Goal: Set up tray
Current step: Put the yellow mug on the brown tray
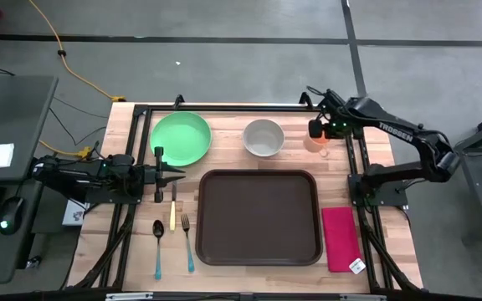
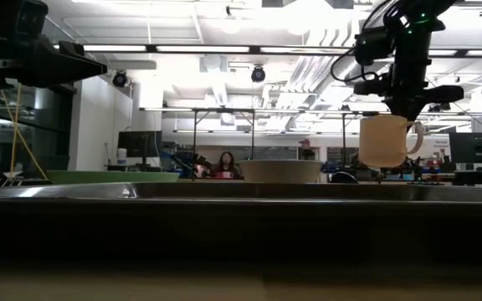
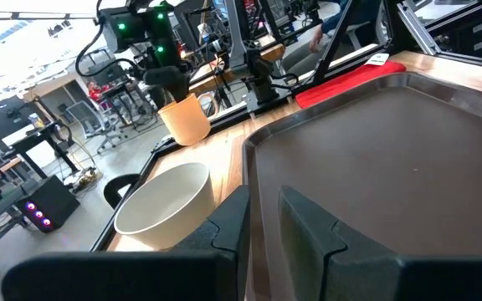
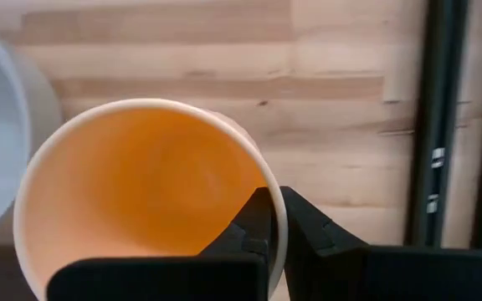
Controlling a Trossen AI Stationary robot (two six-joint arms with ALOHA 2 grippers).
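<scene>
A pale orange cup (image 4: 141, 192) with a handle hangs above the table's far right part, to the right of the white bowl (image 1: 264, 137). My right gripper (image 4: 273, 226) is shut on it from above; the low view shows the cup (image 2: 383, 140) under the gripper (image 2: 404, 113). The dark-brown tray (image 1: 259, 216) lies flat in the middle of the table. My left gripper (image 1: 170, 174) waits level at the tray's left, over the cutlery, with a narrow gap between its fingers (image 3: 233, 221) and nothing in it. My right gripper pinches the cup's rim (image 4: 266, 180) between its two fingers, one finger (image 4: 245, 238) inside the cup and one outside. The fingers come from above, pointing steeply down. The cup hangs below them, roughly upright and clear of the table.
A green plate (image 1: 180, 138) sits at the far left beside the bowl. A spoon (image 1: 158, 247), a knife (image 1: 173, 209) and a fork (image 1: 187, 242) lie left of the tray. A red-pink napkin (image 1: 340, 238) lies right of it. Black frame rails (image 1: 356, 167) run beside the right arm.
</scene>
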